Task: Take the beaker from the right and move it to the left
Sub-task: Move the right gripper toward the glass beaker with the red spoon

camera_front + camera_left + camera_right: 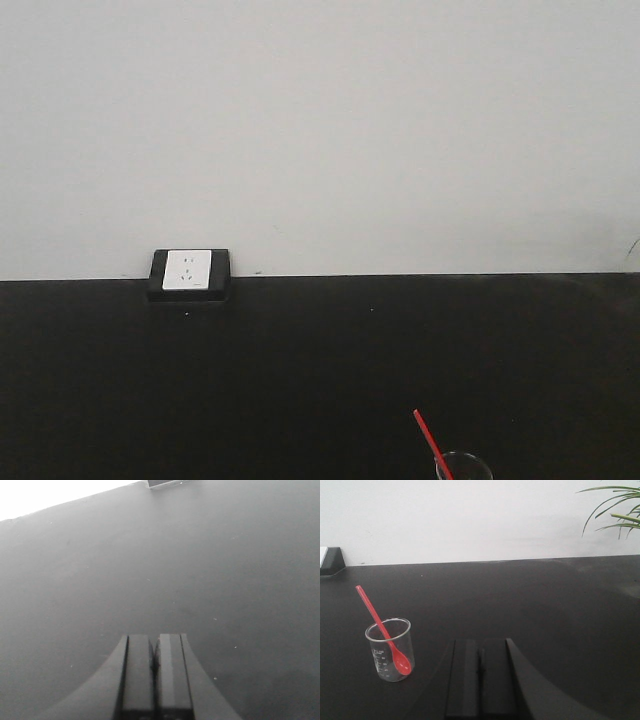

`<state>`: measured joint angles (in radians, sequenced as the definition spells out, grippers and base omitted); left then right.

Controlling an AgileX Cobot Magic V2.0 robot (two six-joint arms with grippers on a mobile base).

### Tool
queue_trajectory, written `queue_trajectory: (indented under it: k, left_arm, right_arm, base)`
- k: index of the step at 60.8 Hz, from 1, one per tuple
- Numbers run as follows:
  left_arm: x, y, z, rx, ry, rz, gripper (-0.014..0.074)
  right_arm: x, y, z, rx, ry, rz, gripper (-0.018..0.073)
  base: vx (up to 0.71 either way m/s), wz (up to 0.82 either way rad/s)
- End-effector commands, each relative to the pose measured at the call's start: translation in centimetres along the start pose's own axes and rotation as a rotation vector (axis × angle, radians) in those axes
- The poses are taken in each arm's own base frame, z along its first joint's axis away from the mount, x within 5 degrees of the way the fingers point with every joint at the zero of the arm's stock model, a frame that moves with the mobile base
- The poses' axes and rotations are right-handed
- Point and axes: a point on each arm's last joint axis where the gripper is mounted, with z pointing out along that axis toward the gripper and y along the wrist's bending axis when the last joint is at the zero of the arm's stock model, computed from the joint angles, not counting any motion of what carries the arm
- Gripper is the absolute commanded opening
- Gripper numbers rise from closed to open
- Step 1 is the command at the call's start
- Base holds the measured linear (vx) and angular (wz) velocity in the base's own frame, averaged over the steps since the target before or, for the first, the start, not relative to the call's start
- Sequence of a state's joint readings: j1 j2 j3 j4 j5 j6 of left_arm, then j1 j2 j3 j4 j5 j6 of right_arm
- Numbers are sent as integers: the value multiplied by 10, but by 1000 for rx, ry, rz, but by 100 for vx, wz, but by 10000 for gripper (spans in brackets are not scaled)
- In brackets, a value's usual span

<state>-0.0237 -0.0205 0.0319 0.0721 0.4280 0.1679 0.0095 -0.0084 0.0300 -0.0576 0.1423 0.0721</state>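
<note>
The small clear glass beaker (390, 650) with a thin red spoon (379, 621) stands on the black table (545, 605), left of the shut, empty right pincer (480, 649); the left pincer (155, 647) is shut too. A shut pincer could knock it over.

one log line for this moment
phase: pre-grasp | left gripper: shut, empty | right gripper: shut, empty | beaker: upright, red spoon inside, untouched

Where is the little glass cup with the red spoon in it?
The beaker stands upright on the black table, in the right wrist view left of the right gripper and not touching it, red spoon leaning inside.
</note>
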Motion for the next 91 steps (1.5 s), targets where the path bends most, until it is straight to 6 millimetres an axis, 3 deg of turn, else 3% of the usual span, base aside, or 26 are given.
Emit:
queue_trajectory:
  k: [1, 16, 27, 34, 46, 60, 65, 82, 91]
  left_arm:
    - [-2, 0, 2, -8, -65, 1, -6]
    - [-2, 0, 2, -8, -65, 1, -6]
    - [-2, 0, 2, -8, -65, 1, -6]
    - [-2, 0, 2, -8, -65, 1, -6]
    - [-2, 0, 2, -8, -65, 1, -6]
    - [-2, 0, 2, -8, -65, 1, -6]
    - [-2, 0, 2, -8, -65, 1, -6]
    - [-2, 0, 2, -8, -65, 1, -6]
    - [-2, 0, 2, -8, -65, 1, -6]
  right_arm:
    - [-5, 0, -1, -2, -87, -10, -8]
    - [-6, 0, -1, -3, -102, -11, -8]
    - [-18, 1, -3, -8, -200, -18, -8]
    - [-38, 1, -8, -9, -263, -18, -8]
    - [-90, 2, -12, -3, -315, -50, -8]
    - [-151, 3, 24, -8, -272, -41, -8]
    - [-163, 4, 37, -12, -281, -34, -8]
    - [-164, 4, 65, -16, -235, -33, 6]
    - [-161, 4, 68, -15, -209, -32, 85]
  base:
    - [0, 0]
    - [0, 0]
    - [0, 0]
    - [0, 0]
    - [0, 0]
    - [0, 0]
    - [0, 0]
    - [0, 0]
    - [0, 0]
